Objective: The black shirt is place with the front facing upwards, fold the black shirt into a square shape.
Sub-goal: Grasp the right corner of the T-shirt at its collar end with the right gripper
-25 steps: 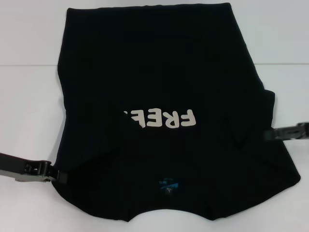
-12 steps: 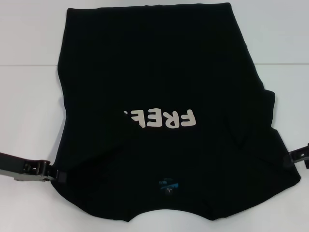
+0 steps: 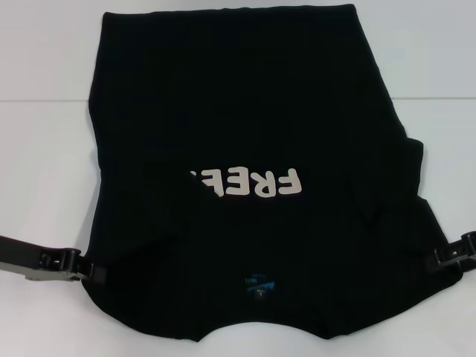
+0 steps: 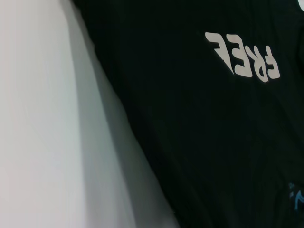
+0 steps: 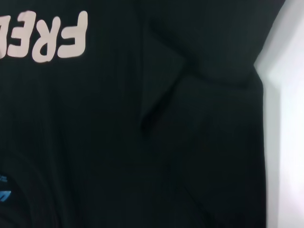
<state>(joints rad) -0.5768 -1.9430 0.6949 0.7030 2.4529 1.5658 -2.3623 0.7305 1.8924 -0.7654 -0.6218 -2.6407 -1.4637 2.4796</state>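
Observation:
The black shirt (image 3: pixel 245 111) lies flat on the white table, collar end toward me. Its cream "FREE" lettering (image 3: pixel 249 182) faces up, and the small blue neck label (image 3: pixel 260 285) shows near the front. Both side parts are folded inward, and the left fold covers the end of the lettering. My left gripper (image 3: pixel 91 272) is at the shirt's near left edge. My right gripper (image 3: pixel 437 259) is at its near right edge. The left wrist view shows the shirt (image 4: pixel 204 123) and the lettering (image 4: pixel 244 57). The right wrist view shows a cloth fold (image 5: pixel 156 102).
The white table (image 3: pixel 44 163) is bare on both sides of the shirt. The shirt's far hem reaches the top of the head view. Its near edge lies close to the table's front.
My right gripper has moved nearer to me along the shirt's right edge. The left arm and the shirt have not moved.

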